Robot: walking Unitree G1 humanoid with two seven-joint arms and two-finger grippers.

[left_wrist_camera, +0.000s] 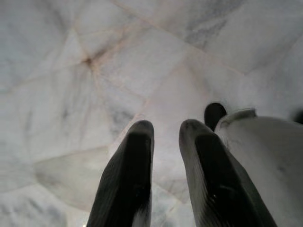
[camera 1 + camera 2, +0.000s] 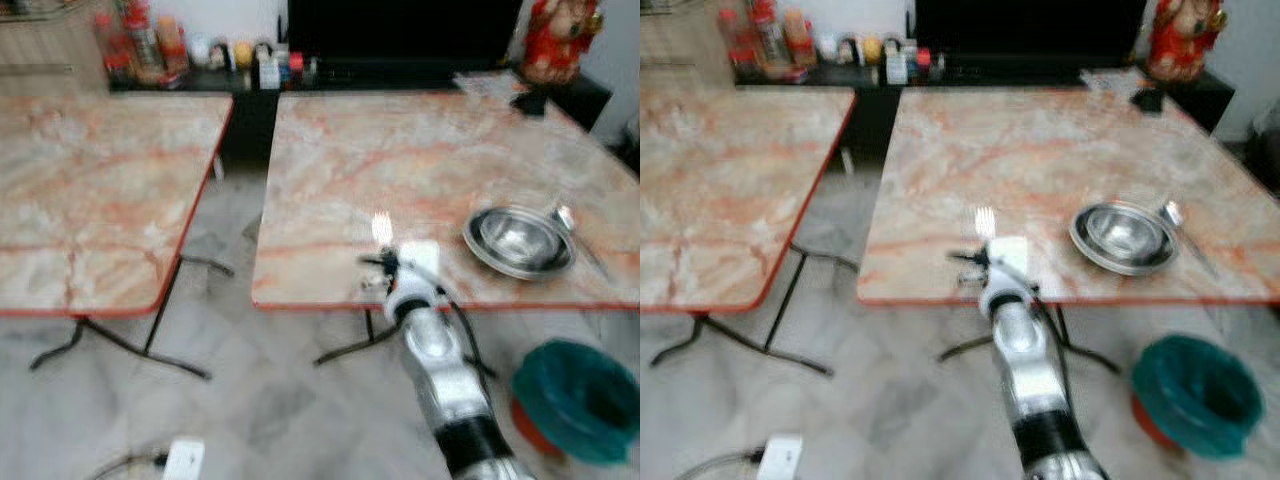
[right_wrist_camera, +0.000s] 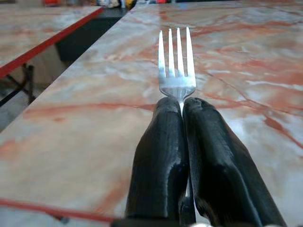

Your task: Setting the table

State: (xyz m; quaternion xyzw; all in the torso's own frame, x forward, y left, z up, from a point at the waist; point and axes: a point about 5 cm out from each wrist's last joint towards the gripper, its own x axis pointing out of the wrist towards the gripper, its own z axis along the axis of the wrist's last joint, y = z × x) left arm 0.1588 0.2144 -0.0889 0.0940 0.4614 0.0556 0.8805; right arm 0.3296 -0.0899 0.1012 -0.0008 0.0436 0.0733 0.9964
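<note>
While the right gripper (image 3: 182,106) clamps its jaws on a fork (image 3: 176,61), tines pointing far, it hovers over the near edge of the right marble surface (image 2: 400,160). Right of it sit stacked steel bowls (image 2: 517,240) with a spoon (image 2: 572,226) beside. A teal bin (image 2: 578,398) stands on the floor nearby. The left gripper (image 1: 165,137) hangs above floor tiles, jaws slightly apart.

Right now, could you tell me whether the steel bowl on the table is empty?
Empty: the steel bowl shows only bare shiny metal inside.
</note>
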